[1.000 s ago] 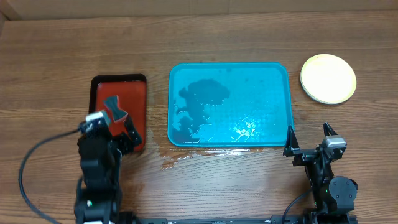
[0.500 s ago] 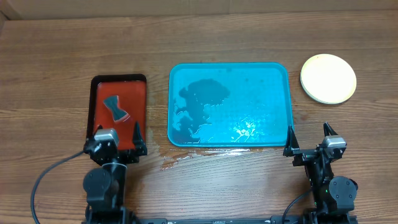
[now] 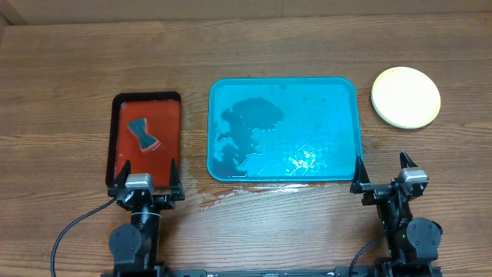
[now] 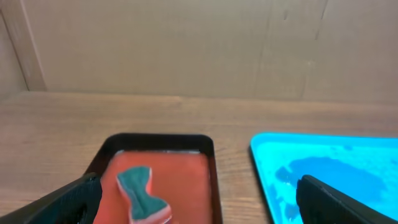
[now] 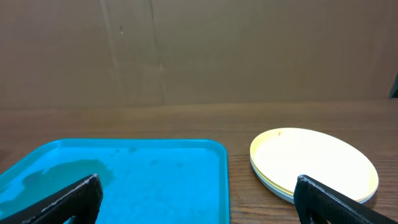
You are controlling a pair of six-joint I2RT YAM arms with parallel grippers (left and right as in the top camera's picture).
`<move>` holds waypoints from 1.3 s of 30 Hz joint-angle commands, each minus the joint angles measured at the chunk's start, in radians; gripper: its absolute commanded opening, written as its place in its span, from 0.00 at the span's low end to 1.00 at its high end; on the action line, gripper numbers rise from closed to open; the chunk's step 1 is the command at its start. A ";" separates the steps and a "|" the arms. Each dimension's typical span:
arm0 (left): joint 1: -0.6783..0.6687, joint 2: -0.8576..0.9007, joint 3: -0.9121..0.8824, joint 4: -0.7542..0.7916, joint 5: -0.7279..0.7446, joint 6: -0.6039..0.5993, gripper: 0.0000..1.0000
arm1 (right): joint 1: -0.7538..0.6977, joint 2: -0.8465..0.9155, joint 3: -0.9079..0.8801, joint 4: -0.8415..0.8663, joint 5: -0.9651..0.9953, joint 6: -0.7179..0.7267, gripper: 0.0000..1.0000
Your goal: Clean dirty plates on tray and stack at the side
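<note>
Turquoise tray (image 3: pixel 323 115) is lying bare and wet as the plates (image 3: pixel 406 97) are sitting stacked, seemingly clean, at its side, with left tool (image 3: pixel 147 174) and right tool (image 3: pixel 381 172) gaping wide, holding nothing.

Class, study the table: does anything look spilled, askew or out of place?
Yes: a puddle sits in the turquoise tray, and a wet patch lies on the wooden table beside its near left corner.

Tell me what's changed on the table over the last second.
The left gripper pulled back from over the red tray toward the near edge of the table, open and empty. The sponge stayed on the red tray; the blue tray, the stacked plates and the right gripper did not move.
</note>
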 commanded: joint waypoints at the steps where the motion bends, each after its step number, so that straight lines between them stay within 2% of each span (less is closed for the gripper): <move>1: -0.008 -0.012 -0.007 -0.018 -0.040 0.029 1.00 | 0.003 -0.008 -0.010 0.008 0.006 0.001 1.00; 11: -0.008 -0.012 -0.007 -0.019 -0.037 0.071 1.00 | 0.003 -0.008 -0.010 0.008 0.006 0.001 1.00; 23: -0.042 -0.012 -0.007 -0.019 -0.033 0.045 1.00 | 0.003 -0.008 -0.010 0.008 0.006 0.001 1.00; 28: -0.040 -0.012 -0.007 -0.019 -0.050 -0.040 1.00 | 0.003 -0.008 -0.010 0.008 0.006 0.001 1.00; 39: -0.039 -0.010 -0.006 -0.018 -0.038 0.000 1.00 | 0.003 -0.008 -0.010 0.008 0.006 0.001 1.00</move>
